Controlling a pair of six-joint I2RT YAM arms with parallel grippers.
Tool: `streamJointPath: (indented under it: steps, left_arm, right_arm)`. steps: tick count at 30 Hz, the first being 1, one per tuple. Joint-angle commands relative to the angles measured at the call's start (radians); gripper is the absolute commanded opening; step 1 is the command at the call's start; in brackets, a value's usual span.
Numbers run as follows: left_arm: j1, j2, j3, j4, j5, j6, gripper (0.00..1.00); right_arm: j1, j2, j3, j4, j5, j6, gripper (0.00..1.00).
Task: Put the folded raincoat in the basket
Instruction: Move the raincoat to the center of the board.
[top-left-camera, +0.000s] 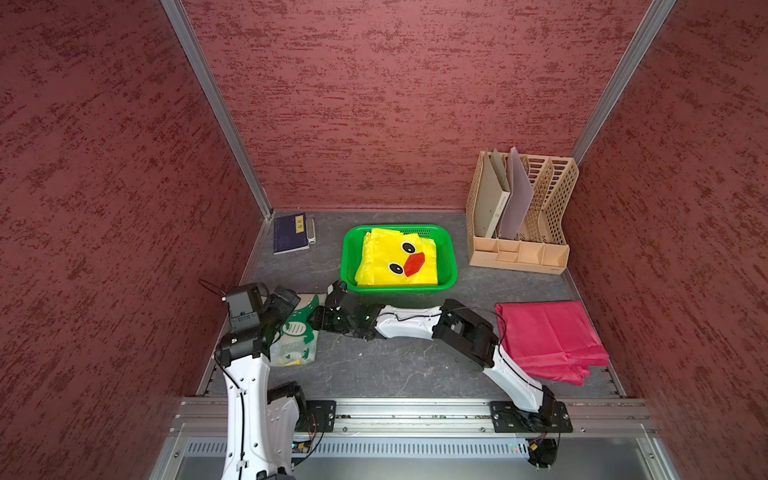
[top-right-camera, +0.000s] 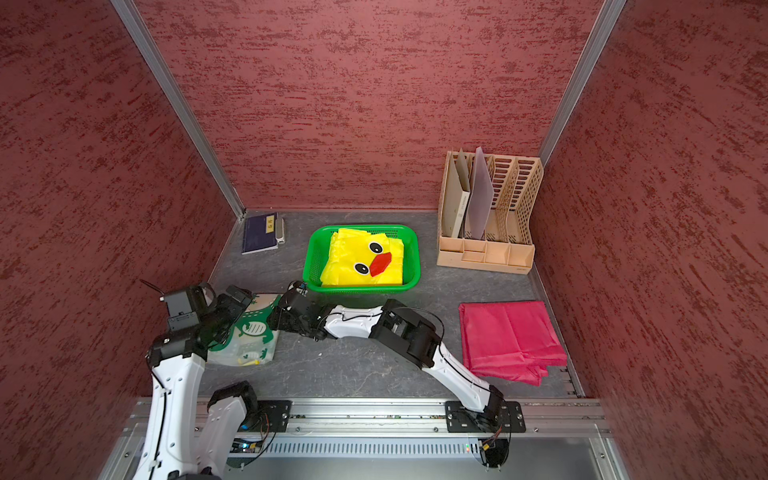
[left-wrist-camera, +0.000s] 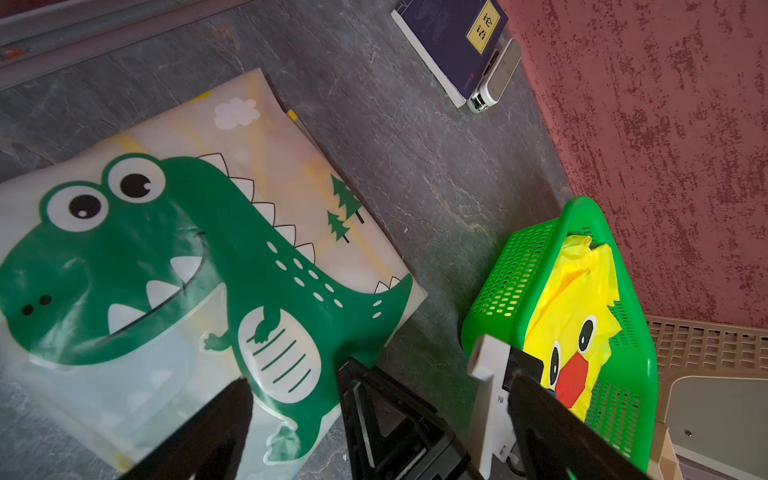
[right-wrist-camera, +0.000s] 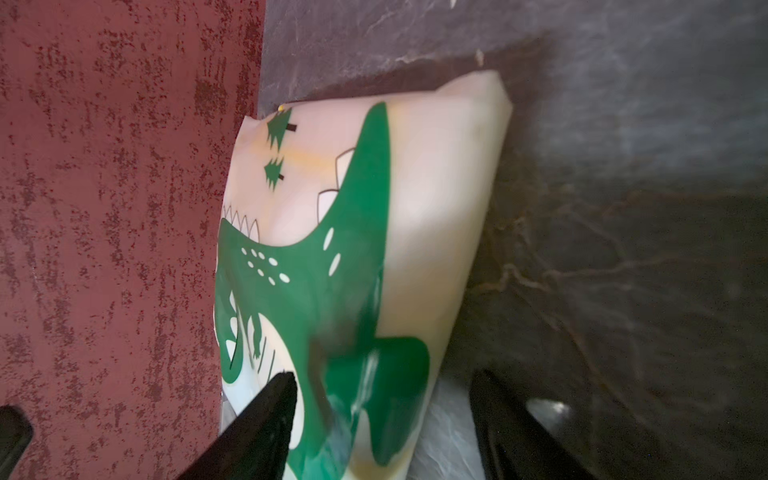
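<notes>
Currently the yellow raincoat (top-left-camera: 395, 257), folded with its duck face upward, lies inside the basket (top-left-camera: 399, 289) at the centre of both top views and covers most of the mesh base. The dinosaur raincoat (top-left-camera: 297, 332), a folded translucent sheet with a green print, lies flat on the table (top-left-camera: 395, 357) to the lower left of the basket, apart from it and close to the left wall.

The right gripper (right-wrist-camera: 382, 376) reaches across the frame to the basket-side edge of the dinosaur raincoat. Its jaws stand apart with that edge between them. The left gripper (left-wrist-camera: 380, 380) hovers over the same raincoat, jaws spread wide and holding nothing.

A red folded cloth (top-left-camera: 548, 336) lies at the lower right of the table, beside the right arm. The beige file organizer (top-left-camera: 548, 199) stands at the upper right against the back wall. A dark blue book (top-left-camera: 289, 232) lies in the upper left corner of the table.
</notes>
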Motion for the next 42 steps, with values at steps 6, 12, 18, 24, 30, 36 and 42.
streamJointPath:
  steps: [6,12,18,24,30,36,42]
  left_arm:
    - [0.01,-0.016,0.003,0.006,0.048,0.025,1.0]
    - [0.011,-0.034,0.002,0.0,0.098,0.021,1.0]
    - [0.011,-0.049,0.017,-0.028,0.115,0.029,1.0]
    - [0.009,-0.08,0.043,-0.077,0.124,0.047,1.0]
    - [0.004,-0.085,0.071,-0.116,0.195,0.054,1.0]
    - [-0.057,-0.083,0.104,-0.17,0.246,0.052,1.0]
    - [-0.208,-0.062,0.073,-0.142,0.217,0.004,1.0]
  right_arm:
    - [0.01,0.059,0.01,0.043,-0.014,0.041,0.63]
    - [0.01,0.037,-0.047,0.139,-0.015,0.023,0.44]
    - [0.01,-0.029,-0.113,0.136,-0.004,-0.041,0.21]
    - [-0.002,-0.125,-0.235,0.13,-0.001,-0.094,0.09]
    - [-0.016,-0.273,-0.417,0.063,0.025,-0.184,0.06]
    - [-0.038,-0.462,-0.684,0.055,0.04,-0.227,0.05]
    - [-0.062,-0.632,-0.863,-0.027,0.069,-0.292,0.06]
